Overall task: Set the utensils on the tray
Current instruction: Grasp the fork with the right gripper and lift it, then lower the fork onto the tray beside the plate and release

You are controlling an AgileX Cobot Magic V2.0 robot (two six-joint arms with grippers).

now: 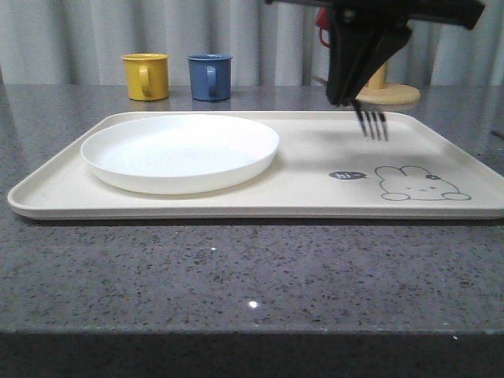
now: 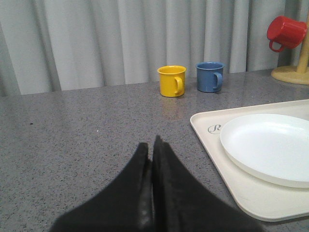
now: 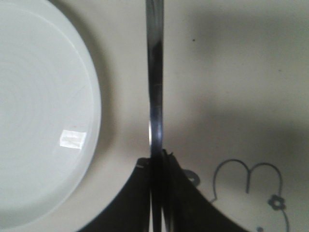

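The right gripper [image 1: 353, 88] hangs above the tray [image 1: 236, 201], its fingers closed on the handle of the fork [image 1: 373, 124]. In the front view the tines point downward and clear the tray surface; the fork is airborne, not yet set down. The right wrist view shows the handle [image 3: 155, 87] running straight out from between the fingers, over the bare strip of tray between the plate [image 3: 43, 111] and the rabbit drawing [image 3: 256, 193]. This grip, clamped on the handle near the tines, leaves the tines free to meet the tray first as the arm lowers.

The plate [image 1: 179, 151] rests on the left half of the tray, so the open area to its right is probably the intended spot for the fork.

The left gripper [image 2: 152, 159] sits low over the bare countertop [image 2: 87, 130], well apart from the tray edge [image 2: 212, 145], its fingers pressed together and holding nothing. Parked there, it appears to stay out of the working arm's path.

The yellow mug [image 1: 146, 75] and blue mug [image 1: 209, 76] stand beyond the tray, apart from it.
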